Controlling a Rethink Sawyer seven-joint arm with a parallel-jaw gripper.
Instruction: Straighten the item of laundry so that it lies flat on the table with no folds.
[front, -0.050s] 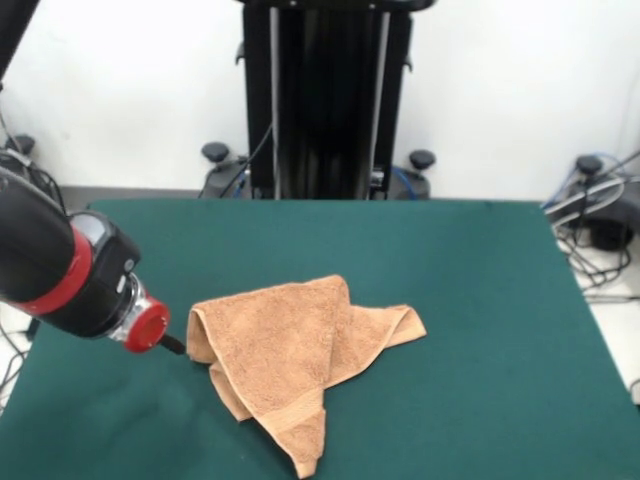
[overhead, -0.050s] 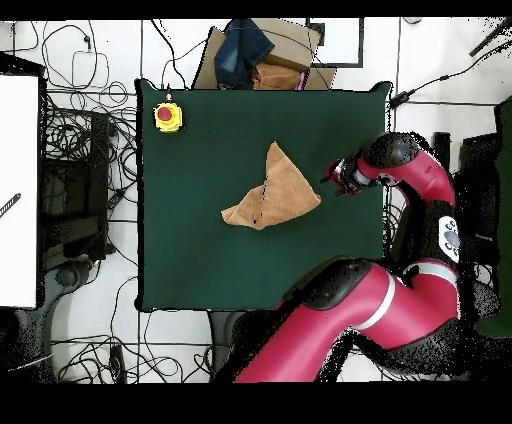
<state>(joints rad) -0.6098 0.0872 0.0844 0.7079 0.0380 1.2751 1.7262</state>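
Note:
The item of laundry (front, -0.050s: 290, 360) is an orange-tan terry towel, crumpled and folded over itself near the middle of the green table (front, -0.050s: 480, 300). One pointed corner reaches toward the front edge, and a woven band shows near it. My gripper (front, -0.050s: 176, 345) comes in low from the left, level with the towel's raised left edge and right up against it. In the overhead view the towel (overhead, -0.050s: 270, 192) lies as a folded, roughly triangular shape on the table (overhead, -0.050s: 190, 250), with the gripper (overhead, -0.050s: 326, 180) at its right-hand corner. The tip is too small and dark to show its state.
A yellow box with a red button (overhead, -0.050s: 168, 117) sits in one table corner. A cardboard box holding dark cloth (overhead, -0.050s: 262, 52) stands past the table's edge. Cables cover the floor around the table, and the arm's red links (overhead, -0.050s: 400, 290) hang over one side.

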